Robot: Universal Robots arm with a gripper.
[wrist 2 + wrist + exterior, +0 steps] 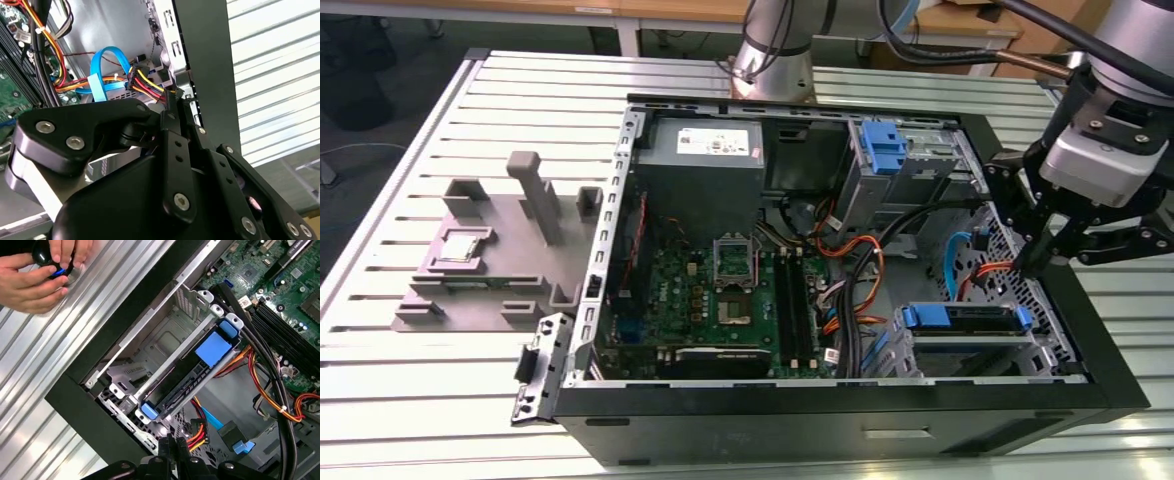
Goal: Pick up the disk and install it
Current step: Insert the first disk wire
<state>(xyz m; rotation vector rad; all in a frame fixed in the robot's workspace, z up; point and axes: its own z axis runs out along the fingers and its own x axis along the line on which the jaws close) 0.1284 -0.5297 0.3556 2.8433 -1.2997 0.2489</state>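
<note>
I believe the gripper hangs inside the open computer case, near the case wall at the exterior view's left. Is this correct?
Not quite: the side is wrong. The gripper hangs inside the open computer case, but near the case wall at the exterior view's right. The exterior view shows this.

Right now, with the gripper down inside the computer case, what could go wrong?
The gripper is right by the red and yellow wires and the blue cable, so it might snag them. A person's hands are over the table beside the case, perhaps within the arm's sweep.
</note>
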